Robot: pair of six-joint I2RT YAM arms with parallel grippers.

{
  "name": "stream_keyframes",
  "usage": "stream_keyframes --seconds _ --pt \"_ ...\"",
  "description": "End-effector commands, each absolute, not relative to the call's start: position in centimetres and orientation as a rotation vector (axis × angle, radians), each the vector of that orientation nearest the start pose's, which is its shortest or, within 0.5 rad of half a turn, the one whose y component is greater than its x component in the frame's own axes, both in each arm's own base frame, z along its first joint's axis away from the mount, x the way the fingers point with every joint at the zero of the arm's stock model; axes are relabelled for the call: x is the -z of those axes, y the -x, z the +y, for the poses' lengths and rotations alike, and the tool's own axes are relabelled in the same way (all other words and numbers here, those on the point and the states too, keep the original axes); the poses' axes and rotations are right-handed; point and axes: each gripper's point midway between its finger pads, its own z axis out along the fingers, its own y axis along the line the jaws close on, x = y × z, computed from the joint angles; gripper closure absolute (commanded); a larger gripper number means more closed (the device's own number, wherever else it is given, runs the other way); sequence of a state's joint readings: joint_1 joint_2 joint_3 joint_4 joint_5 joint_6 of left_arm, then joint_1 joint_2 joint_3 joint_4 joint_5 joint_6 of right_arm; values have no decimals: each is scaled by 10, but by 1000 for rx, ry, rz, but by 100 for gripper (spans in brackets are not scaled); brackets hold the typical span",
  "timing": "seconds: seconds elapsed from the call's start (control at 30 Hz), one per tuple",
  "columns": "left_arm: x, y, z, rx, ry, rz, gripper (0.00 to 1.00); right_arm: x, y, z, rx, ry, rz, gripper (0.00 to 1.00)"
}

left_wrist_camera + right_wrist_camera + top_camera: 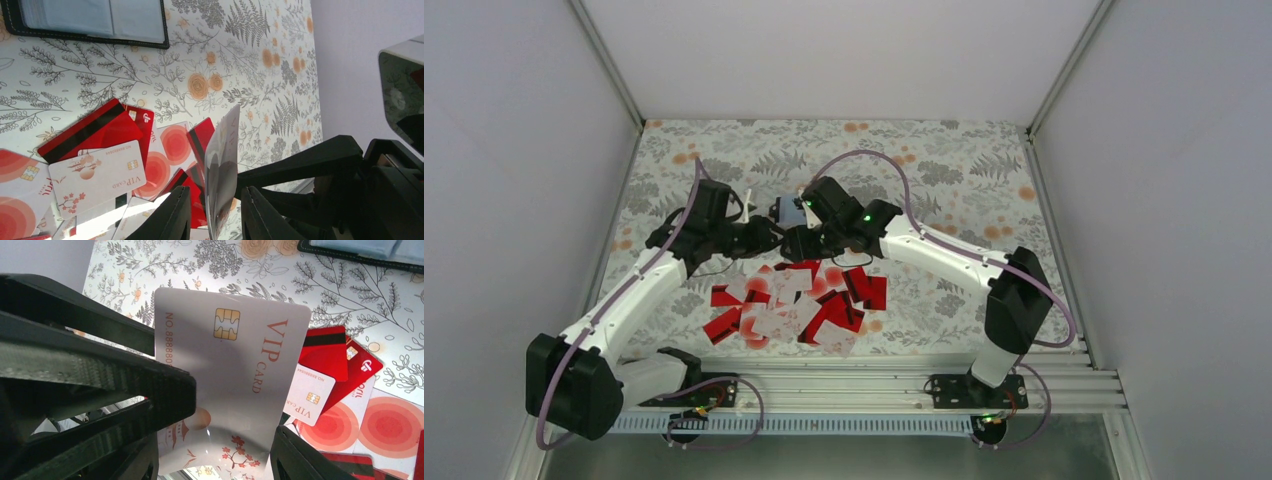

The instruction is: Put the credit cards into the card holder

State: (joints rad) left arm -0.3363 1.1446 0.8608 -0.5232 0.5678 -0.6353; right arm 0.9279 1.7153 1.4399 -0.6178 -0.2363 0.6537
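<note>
My right gripper is shut on a white VIP credit card, pinched across its long edges and held up above the pile. That same card stands edge-on between the fingers of my left gripper, with a narrow gap on each side. Both grippers meet over the table's middle, left and right. The black card holder lies open just beyond them, its pale blue-grey inside up. Several red and white credit cards lie spread below.
A floral cloth covers the table. White walls close in the left, right and back. A metal rail with the arm bases runs along the near edge. The left arm's black fingers fill the left of the right wrist view.
</note>
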Motion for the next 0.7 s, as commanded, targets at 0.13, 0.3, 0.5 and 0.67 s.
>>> stream_keyframes --seconds 0.13,0.3,0.5,0.67 --pt "-201 -276 -194 1133 95 2467 88 -219 -252 399 -973 464 2529 47" --pt "-203 -278 -195 1141 103 2460 97 -219 -253 400 -980 456 2526 46" --pt "-210 -282 -193 1114 102 2452 98 -219 -258 391 -908 409 2543 10" --pt "-215 -295 -192 1047 59 2456 98 -240 -279 364 -812 347 2501 2"
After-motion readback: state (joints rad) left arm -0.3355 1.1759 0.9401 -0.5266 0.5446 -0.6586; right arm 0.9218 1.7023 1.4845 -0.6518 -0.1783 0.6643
